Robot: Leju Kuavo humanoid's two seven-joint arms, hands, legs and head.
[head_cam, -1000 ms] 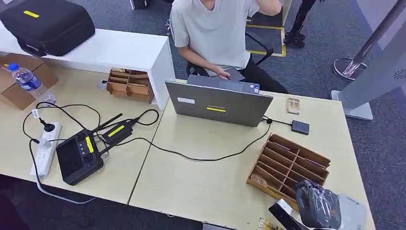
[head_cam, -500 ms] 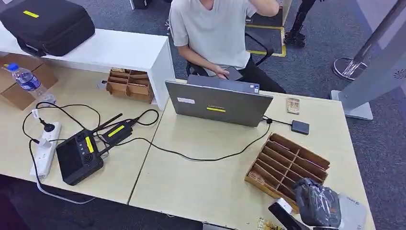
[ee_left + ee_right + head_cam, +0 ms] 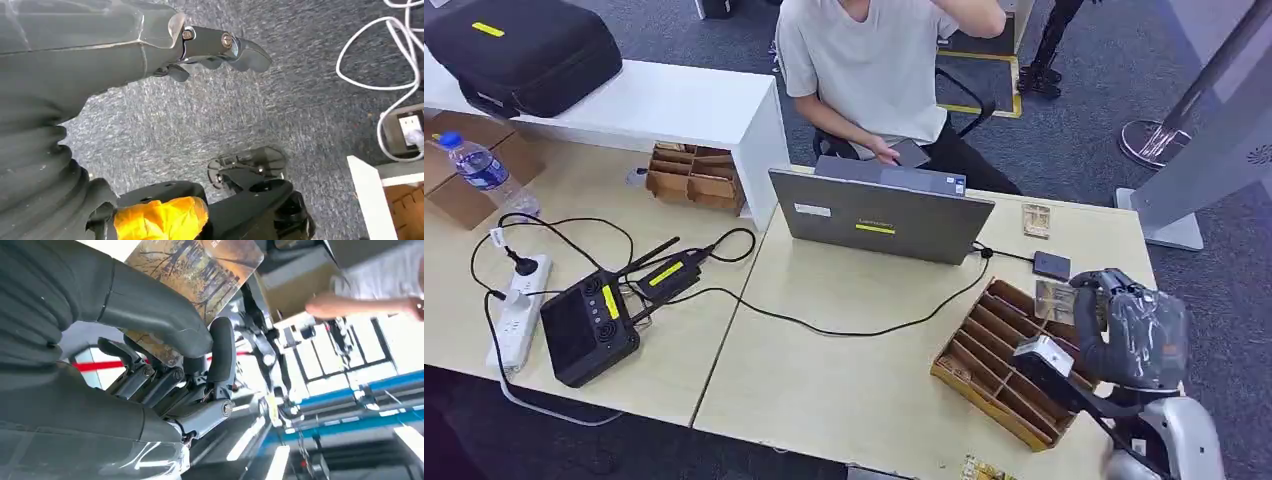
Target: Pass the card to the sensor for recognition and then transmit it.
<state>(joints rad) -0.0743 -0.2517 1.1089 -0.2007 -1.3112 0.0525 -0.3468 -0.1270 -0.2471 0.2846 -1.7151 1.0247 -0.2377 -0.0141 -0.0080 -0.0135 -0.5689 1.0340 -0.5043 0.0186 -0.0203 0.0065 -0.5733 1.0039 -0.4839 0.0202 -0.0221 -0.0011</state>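
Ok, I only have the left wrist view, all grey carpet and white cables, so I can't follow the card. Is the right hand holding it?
Observer: Yes. The right hand grips a card printed with autumn trees, thumb pressed on its face.
Operator: Where is it over the table?
Observer: Raised above the brown wooden slotted tray, near the right end of the pale wooden table.
Operator: And the sensor?
Observer: The small black square sensor lies on the table just beyond the tray. The card looks short of it.
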